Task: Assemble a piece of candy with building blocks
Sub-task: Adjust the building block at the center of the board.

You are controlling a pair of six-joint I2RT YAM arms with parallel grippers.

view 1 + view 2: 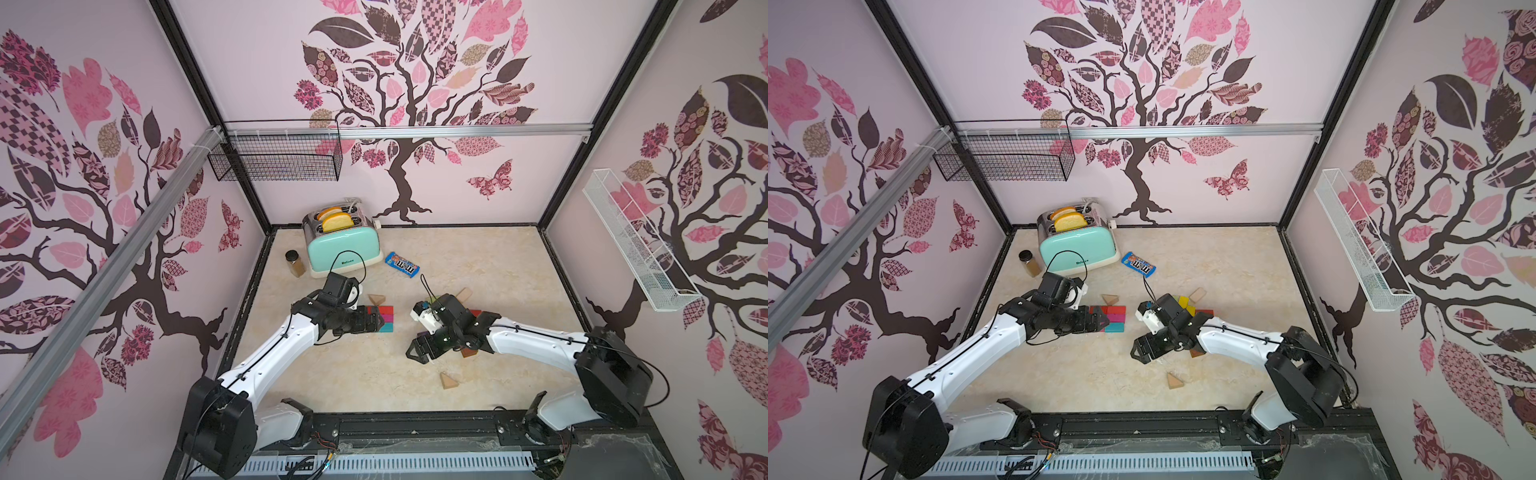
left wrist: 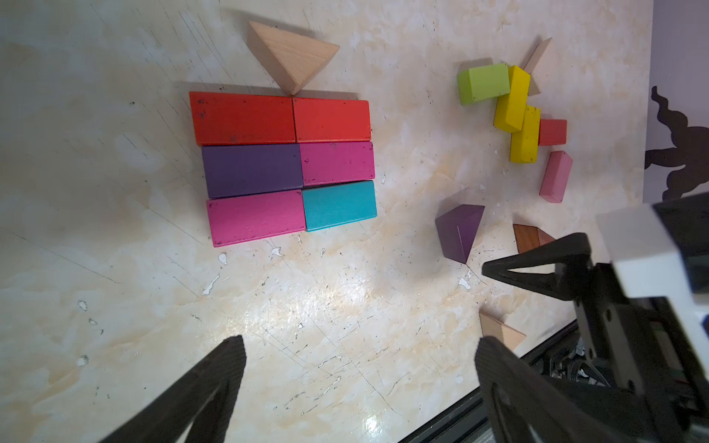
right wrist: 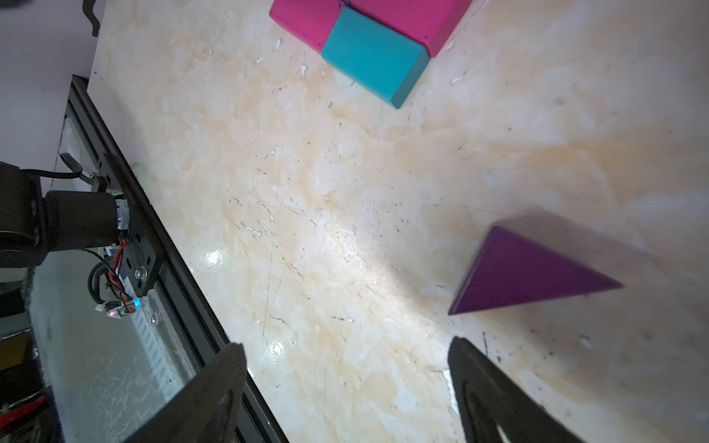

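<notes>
Right gripper (image 3: 345,349) spread and empty just beside the purple triangle (image 3: 529,268); left gripper (image 2: 358,341) spread wide, empty, over the tabletop (image 2: 115,230).

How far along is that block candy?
Done: six flat blocks packed into a rectangle, a tan triangle touching its red side. In hand: nothing; left gripper open, right gripper open by the purple triangle. Left: probably a triangle for the opposite side.
</notes>
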